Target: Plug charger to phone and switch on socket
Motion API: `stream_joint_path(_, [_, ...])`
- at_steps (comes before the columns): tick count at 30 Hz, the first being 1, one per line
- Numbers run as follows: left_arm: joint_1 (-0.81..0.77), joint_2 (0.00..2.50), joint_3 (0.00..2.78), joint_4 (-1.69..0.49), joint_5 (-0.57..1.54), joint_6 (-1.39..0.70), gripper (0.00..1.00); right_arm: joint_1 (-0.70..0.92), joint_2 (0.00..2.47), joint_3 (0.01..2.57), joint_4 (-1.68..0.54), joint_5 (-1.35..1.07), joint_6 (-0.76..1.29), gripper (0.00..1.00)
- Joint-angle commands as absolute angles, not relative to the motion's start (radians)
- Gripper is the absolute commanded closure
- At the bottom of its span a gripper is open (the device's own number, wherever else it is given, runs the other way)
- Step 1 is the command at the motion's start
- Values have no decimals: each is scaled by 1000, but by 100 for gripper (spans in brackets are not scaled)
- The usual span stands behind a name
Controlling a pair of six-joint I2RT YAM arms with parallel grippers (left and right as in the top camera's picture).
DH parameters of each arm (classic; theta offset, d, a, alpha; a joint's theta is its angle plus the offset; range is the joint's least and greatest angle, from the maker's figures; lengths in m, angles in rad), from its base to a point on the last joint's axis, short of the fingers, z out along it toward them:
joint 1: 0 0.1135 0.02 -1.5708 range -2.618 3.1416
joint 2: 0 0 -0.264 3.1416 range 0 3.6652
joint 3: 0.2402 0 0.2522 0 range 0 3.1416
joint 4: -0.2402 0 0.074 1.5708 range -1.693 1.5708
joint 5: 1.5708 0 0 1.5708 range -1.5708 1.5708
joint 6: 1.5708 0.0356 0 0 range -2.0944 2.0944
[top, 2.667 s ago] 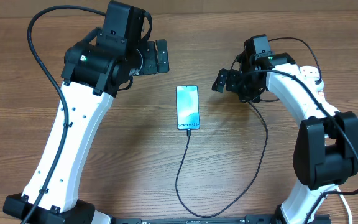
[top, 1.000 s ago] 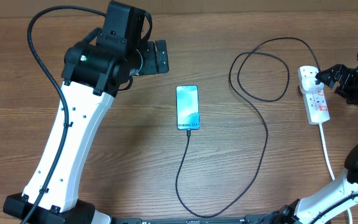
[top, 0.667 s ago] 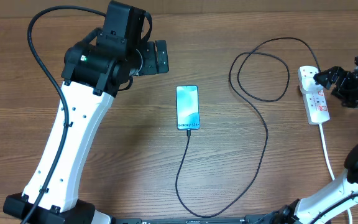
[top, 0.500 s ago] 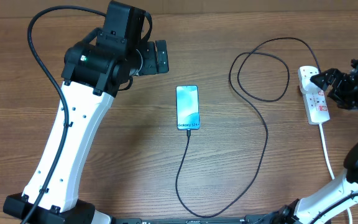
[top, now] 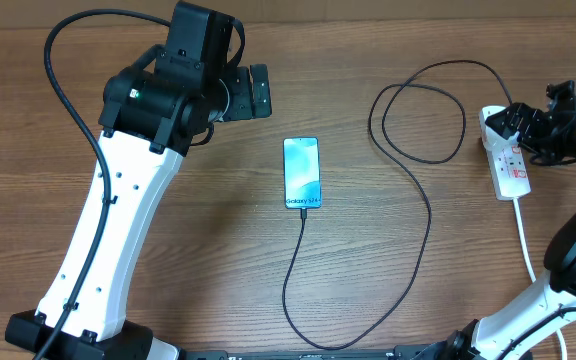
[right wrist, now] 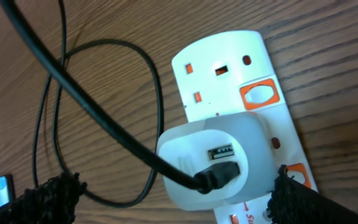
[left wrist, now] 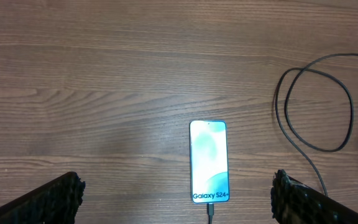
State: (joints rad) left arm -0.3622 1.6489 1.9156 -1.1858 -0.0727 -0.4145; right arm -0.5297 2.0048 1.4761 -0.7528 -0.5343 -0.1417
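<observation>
The phone [left wrist: 209, 160] — charger [top: 429, 222] plugged in — reads "Galaxy S24+".

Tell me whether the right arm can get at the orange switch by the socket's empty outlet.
Probably yes: the right gripper hangs open close over the socket, the orange switch lies uncovered, and the charger cable runs off away from it.
</observation>
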Motion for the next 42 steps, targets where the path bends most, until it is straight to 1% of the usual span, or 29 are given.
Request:
stream_joint_path(1, [-360, 1649, 1908, -1185, -86, -400, 0, -511, 2008, 1468, -744, -519, -126, 0])
stream_joint_path(12, [-360, 1649, 1908, -1185, -86, -400, 0, -511, 2010, 1421, -680, -516, -107, 0])
stream_joint_path(26, [-360, 1649, 1908, -1185, -86, -400, 0, -510, 2015, 1419, -681, -471, -105, 0])
stream_joint_path(31, [-360, 1649, 1908, -1185, -86, -400, 0, -510, 2052, 1419, -678, -472, -104, 0])
stream_joint_path(34, [-360, 1649, 1908, -1185, -86, -400, 0, -510, 2088, 1419, -681, -488, -101, 0])
stream_joint_path(42, [-360, 1649, 1908, -1185, -86, -400, 0, -509, 2091, 1419, -693, -542, -101, 0])
